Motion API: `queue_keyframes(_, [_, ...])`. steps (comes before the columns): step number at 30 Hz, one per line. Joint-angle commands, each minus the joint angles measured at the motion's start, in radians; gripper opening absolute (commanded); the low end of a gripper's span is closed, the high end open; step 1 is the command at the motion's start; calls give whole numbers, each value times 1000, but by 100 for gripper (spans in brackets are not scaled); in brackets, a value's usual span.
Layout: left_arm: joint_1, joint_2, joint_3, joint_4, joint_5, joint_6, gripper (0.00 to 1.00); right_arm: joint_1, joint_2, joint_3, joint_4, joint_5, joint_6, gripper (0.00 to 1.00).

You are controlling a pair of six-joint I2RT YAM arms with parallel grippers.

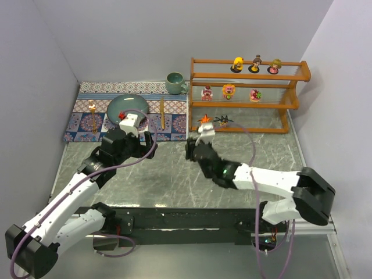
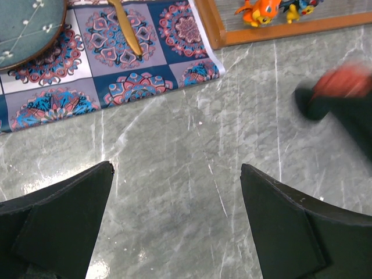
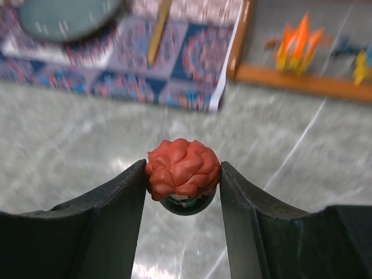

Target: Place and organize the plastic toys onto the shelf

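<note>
Now the carrying step is in hand: the right gripper is clamped on the head of a red-haired figure with a dark round base, 1 finger pressed to each side, over the middle of the grey marbled worktop. Whether the base is clear of the surface I cannot tell. The left gripper hangs beside it, toward the left edge, jaws wide apart and holding nothing.

By the count this looks like the last of 9 toys, since 8 already stand on the shelf at the far right corner of the worktop. The bottom tier holds only 2 — an orange spiky creature and a dark spiky creature, both at its left end — but the bare left end of the top tier is the likely slot.

The next move calls for a carry up, forward and to the right, over the lower tiers, and an upright set-down. In the way are those 2 creatures, nearest the gripper, and the middle tier with its figures.

Beyond, the middle-tier figures and top-tier figures stand in their rows, 3 each. A patterned mat at the far left corner carries a teal plate and wooden utensils, with a teal mug at the far edge — all off the route
</note>
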Motion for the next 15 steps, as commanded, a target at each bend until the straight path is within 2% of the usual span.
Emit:
queue_keyframes(1, [-1, 6, 18, 2, -14, -3, 97, -121, -74, 183, -193, -126, -117, 26])
queue_keyframes(6, [2, 11, 20, 1, -19, -3, 97, -237, -54, 414, -359, -190, -186, 29])
queue_keyframes(15, [19, 20, 21, 1, -5, -1, 97, -429, 72, 725, -433, -297, -283, 29])
